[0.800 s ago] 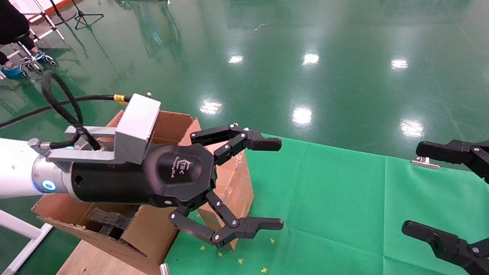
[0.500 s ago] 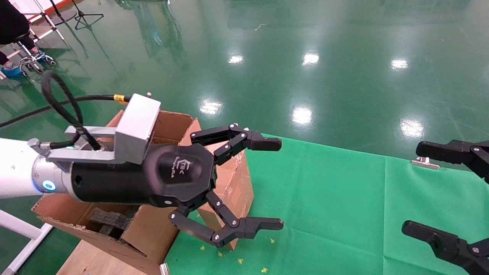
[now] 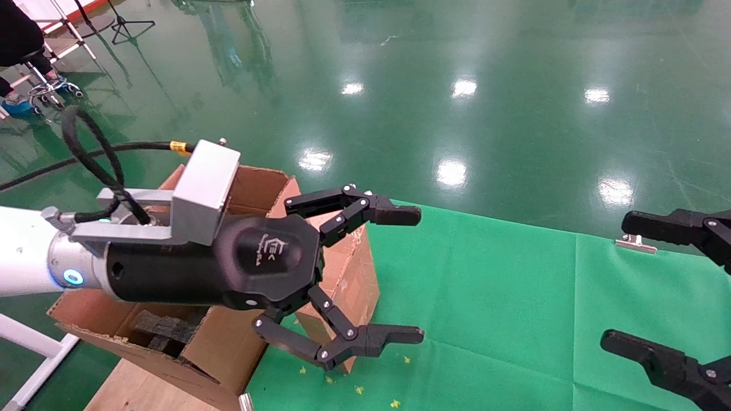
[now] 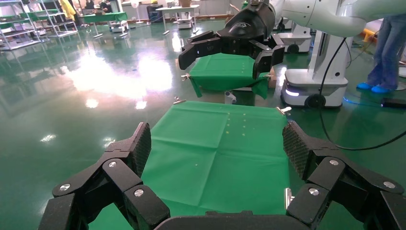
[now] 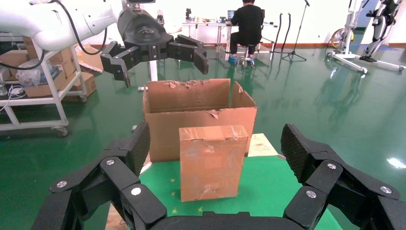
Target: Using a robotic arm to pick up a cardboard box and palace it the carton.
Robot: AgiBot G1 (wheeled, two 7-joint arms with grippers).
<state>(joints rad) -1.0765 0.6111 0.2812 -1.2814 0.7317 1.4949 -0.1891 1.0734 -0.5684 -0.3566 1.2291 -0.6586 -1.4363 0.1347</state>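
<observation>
Carton (image 3: 228, 337) with black foam pieces (image 3: 163, 330) inside at far left, left gripper (image 3: 400, 274) spread wide and empty above the cardboard box (image 3: 345, 274) standing upright on green cloth (image 3: 514, 308) just beside the carton, right gripper (image 3: 645, 285) spread open at far right, holding nothing

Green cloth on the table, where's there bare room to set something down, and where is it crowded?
The green cloth lies bare between the cardboard box and the right gripper, which is open at the cloth's right edge. It is crowded at the left end: the box stands upright beside the carton, and the open left gripper hangs over both.
</observation>
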